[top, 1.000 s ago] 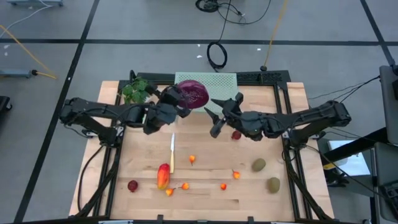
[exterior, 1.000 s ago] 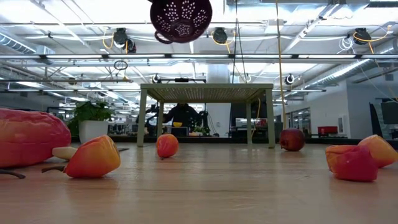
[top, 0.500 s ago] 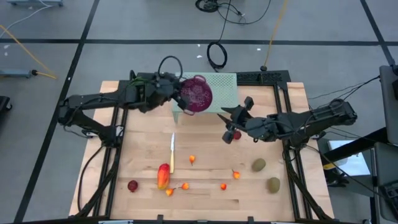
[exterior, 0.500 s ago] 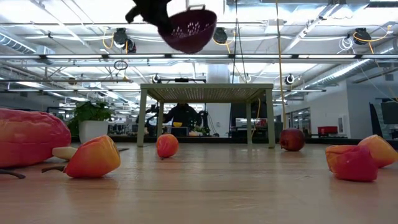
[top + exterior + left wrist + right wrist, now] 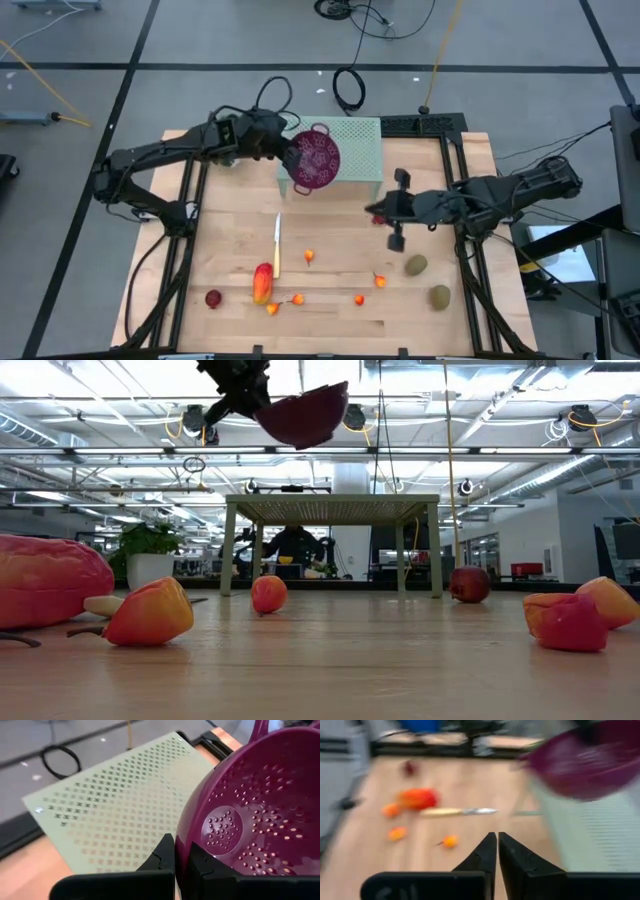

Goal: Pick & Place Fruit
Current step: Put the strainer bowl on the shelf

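High view first: I see the wooden table (image 5: 330, 320) with my two arms reaching in from either side. My left gripper (image 5: 287, 150) is clamped on the rim of a purple colander (image 5: 316, 160), holding it tilted above the pale green perforated stand (image 5: 358, 140) at the far edge. My right gripper (image 5: 395, 236) hovers near the table's middle-right, its fingers pressed together on nothing, as the right wrist view confirms.

Fruit lies scattered along the near half. Largest is the red-yellow mango (image 5: 262, 283), left of centre beside the knife (image 5: 277, 246), its long axis running near-to-far. Two kiwis (image 5: 416, 265) sit just nearside of my right gripper, the closer one almost directly below it, so my right arm is the nearer one; that kiwi's long axis seems to run slightly crosswise, though I cannot be sure. A dark red ball (image 5: 213, 298) rests far left; another (image 5: 377, 213) is partly hidden by my right arm. Tiny orange pieces (image 5: 309, 257) dot the middle.
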You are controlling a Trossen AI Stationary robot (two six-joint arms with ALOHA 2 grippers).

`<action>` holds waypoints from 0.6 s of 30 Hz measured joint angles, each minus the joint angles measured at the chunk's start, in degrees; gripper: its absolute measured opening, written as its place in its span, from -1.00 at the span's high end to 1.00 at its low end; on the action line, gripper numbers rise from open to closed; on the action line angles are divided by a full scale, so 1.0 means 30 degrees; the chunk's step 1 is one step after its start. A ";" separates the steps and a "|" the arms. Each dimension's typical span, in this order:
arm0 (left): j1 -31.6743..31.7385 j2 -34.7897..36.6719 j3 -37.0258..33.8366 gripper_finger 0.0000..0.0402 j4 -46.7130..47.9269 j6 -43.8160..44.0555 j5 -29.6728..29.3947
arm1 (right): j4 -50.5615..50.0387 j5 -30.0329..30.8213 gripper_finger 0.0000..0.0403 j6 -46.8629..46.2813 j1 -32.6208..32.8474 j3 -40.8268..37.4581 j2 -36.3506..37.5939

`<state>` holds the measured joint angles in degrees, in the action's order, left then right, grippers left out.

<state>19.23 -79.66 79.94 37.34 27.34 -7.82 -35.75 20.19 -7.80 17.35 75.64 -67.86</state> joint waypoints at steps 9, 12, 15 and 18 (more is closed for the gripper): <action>0.1947 0.0000 0.0000 1.00 0.0197 0.0915 0.4668 | -0.0652 -0.5020 0.98 0.2098 -0.0487 0.0000 0.0647; 0.2354 0.0000 0.0000 1.00 0.0263 0.1207 0.4825 | -0.1717 -0.5786 1.00 0.2509 -0.0556 0.0000 0.0679; 0.2722 0.0000 0.0000 1.00 0.0211 0.1430 0.4839 | -0.2760 -0.5823 0.99 0.2371 -0.0555 0.0000 0.0679; 0.2952 -0.0001 0.0000 1.00 0.0197 0.1570 0.4839 | -0.2782 -0.5829 1.00 0.2558 -0.0555 0.0000 0.0785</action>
<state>28.09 -79.66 79.94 37.93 32.05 6.70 -44.09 2.70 -0.13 15.69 75.64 -65.51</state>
